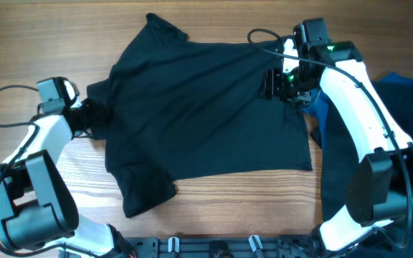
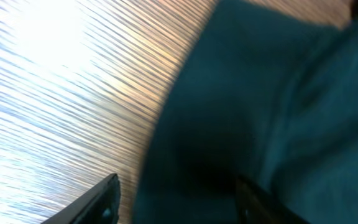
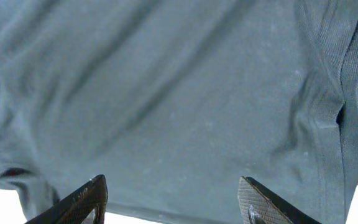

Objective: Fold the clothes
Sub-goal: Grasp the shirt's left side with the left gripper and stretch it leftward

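Shirt (image 1: 206, 107), black, soft and rumpled, sprawls on grained wood table (image 1: 214, 197). Right gripper (image 3: 173, 193) gapes over it; left gripper (image 2: 176, 199) apart, seemingly straddling its blurred edge.

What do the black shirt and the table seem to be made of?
Black shirt: soft matte knit fabric, perhaps cotton; it wrinkles and shows stitched seams. Table: wood or wood-look laminate; light brown grain lines, slightly glossy.
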You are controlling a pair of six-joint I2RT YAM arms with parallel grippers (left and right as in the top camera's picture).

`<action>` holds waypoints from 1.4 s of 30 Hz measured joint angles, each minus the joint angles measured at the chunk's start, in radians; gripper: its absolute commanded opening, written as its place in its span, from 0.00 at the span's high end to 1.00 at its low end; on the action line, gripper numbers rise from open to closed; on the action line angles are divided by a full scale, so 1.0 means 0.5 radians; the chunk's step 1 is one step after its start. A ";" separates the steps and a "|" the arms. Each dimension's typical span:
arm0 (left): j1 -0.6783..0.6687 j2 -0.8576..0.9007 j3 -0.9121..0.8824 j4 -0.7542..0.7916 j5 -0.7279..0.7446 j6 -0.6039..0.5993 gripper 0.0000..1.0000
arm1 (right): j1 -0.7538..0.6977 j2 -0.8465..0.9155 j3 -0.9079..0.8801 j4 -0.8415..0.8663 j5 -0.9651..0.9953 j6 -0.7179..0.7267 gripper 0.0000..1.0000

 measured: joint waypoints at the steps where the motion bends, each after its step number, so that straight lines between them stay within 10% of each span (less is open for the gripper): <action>1: 0.029 0.000 0.012 0.003 0.002 0.002 0.48 | 0.000 0.000 -0.038 0.037 0.008 -0.008 0.33; 10: 0.101 0.096 0.069 0.233 0.062 -0.004 0.39 | 0.000 0.007 -0.533 0.311 0.022 0.037 0.33; 15: 0.099 0.259 0.111 0.261 0.208 0.066 0.96 | 0.000 0.008 -0.562 0.332 0.022 0.084 0.32; 29: 0.293 0.344 0.481 0.042 0.073 0.078 0.96 | 0.000 0.008 -0.562 0.143 0.138 0.105 0.32; 34: 0.372 0.344 0.650 -0.230 0.246 0.137 0.53 | -0.003 0.008 -0.689 0.074 0.390 0.363 0.27; 39: 0.299 0.345 0.653 -0.591 0.517 0.330 0.44 | -0.073 0.008 -0.880 0.095 0.466 0.588 0.28; 42: 0.208 0.345 0.649 -0.640 0.524 0.425 0.41 | -0.124 0.008 -0.948 0.047 0.482 0.690 0.46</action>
